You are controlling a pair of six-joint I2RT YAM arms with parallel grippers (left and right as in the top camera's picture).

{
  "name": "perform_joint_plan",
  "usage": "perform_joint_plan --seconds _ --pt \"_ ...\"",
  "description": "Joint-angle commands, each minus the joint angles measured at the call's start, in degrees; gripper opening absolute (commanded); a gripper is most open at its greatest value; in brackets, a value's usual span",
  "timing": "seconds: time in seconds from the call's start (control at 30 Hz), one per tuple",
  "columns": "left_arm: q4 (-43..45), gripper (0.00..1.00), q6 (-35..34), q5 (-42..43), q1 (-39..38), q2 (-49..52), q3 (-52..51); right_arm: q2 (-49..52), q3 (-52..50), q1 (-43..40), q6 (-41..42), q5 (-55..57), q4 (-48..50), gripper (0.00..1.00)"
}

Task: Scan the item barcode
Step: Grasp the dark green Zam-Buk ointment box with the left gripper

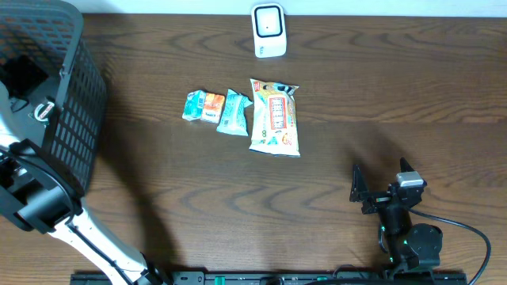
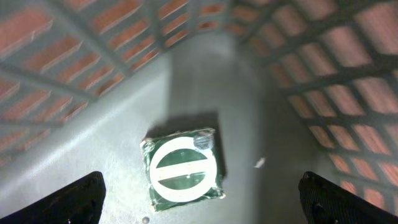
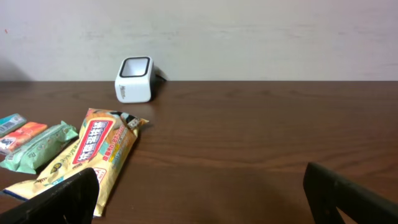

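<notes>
Seen from my remote station: the left gripper point(image 2: 200, 198) hangs inside the dark mesh basket point(image 1: 75, 119) at the left end of the wooden table point(image 1: 412, 87), its two fingers spread wide and holding nothing. Below it, on the basket's grey floor, lies a square green packet point(image 2: 184, 169) with a white ring-and-bar emblem, face up and slightly skewed. The fingers are clear of it on both sides.

Three more items lie in a row near the middle of the table. At the left is a small teal-and-orange packet point(image 1: 203, 106), just beside it a pale green packet point(image 1: 234, 112), and to the right of that a longer yellow snack bag point(image 1: 274, 117) with red lettering down its face. I cannot make out a barcode on any of them from these views.

The white scanner point(image 1: 268, 30) stands at the far edge, beyond the yellow bag and well apart from the row — its dark window is tilted upward.

The right gripper point(image 3: 202, 196) sits low near the front right of the table, its fingers wide apart and empty. It faces the snack bag and the scanner and is well apart from both.
</notes>
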Motion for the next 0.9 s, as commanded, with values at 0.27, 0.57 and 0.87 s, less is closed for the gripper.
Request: perform_joint_plan --seconds 0.27,0.57,0.87 --pt "-0.50 0.97 -17.11 -10.67 -2.62 5.14 -0.79 -0.31 -0.04 -0.35 0.11 -0.22 -0.26 0.99" --pt "-0.50 0.98 -17.35 -13.55 -3.54 9.44 -0.98 -0.31 -0.04 -0.35 0.11 -0.22 -0.26 0.99" --pt "0.44 0.98 -17.07 -14.56 -3.56 11.23 -1.01 -0.31 -0.04 -0.35 0.11 -0.22 -0.24 0.99"
